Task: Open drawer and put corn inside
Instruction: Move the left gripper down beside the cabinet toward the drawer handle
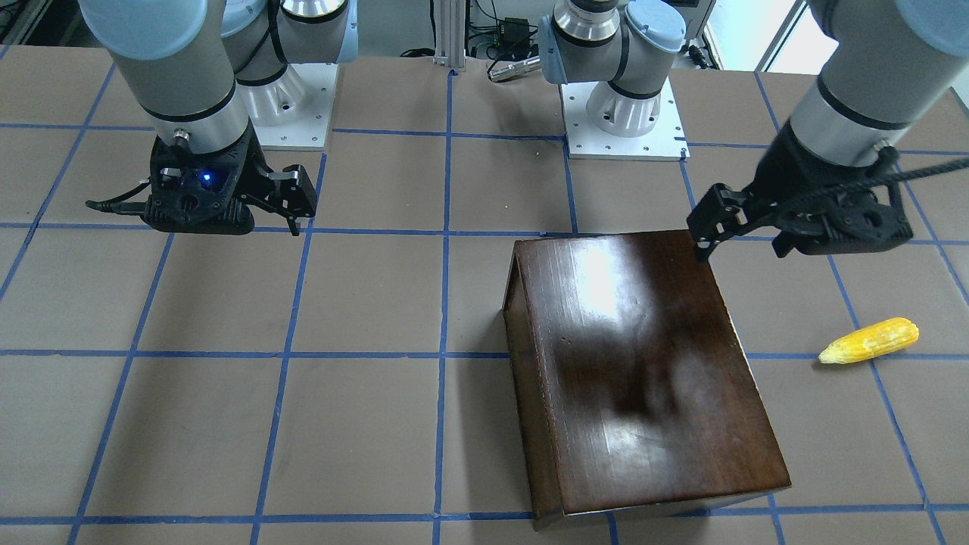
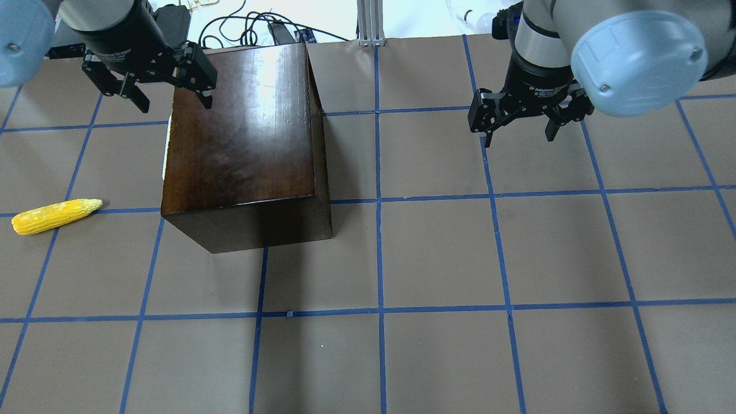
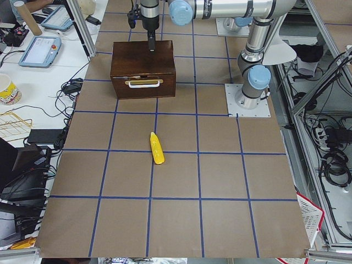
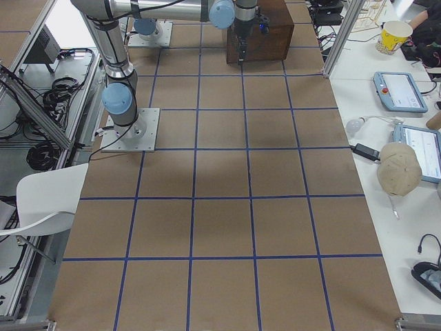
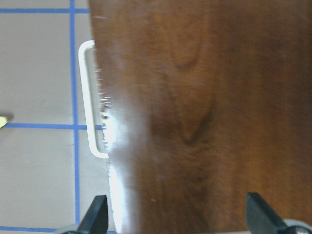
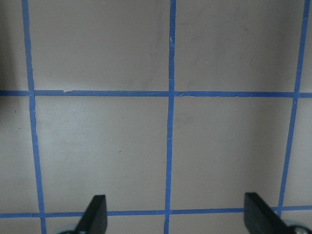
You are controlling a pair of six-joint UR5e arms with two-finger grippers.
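The glossy dark-brown box [image 2: 247, 144] stands on the table's left half, on the right in the front-facing view [image 1: 643, 363]. Its drawer [image 3: 165, 88] is shut, and its white handle [image 5: 90, 97] faces the table's left end. The yellow corn [image 2: 54, 215] lies on the table left of the box, apart from it, and also shows in the front-facing view [image 1: 870, 341]. My left gripper [image 2: 172, 98] is open and empty, hovering above the box's left top edge. My right gripper [image 2: 519, 133] is open and empty above bare table on the right.
The table is brown paper [image 2: 437, 259] with a blue tape grid. The two arm bases [image 1: 624, 113] stand at the robot's edge. A bench with tablets [image 3: 41, 49] and cables lies along the table's side opposite the arm bases.
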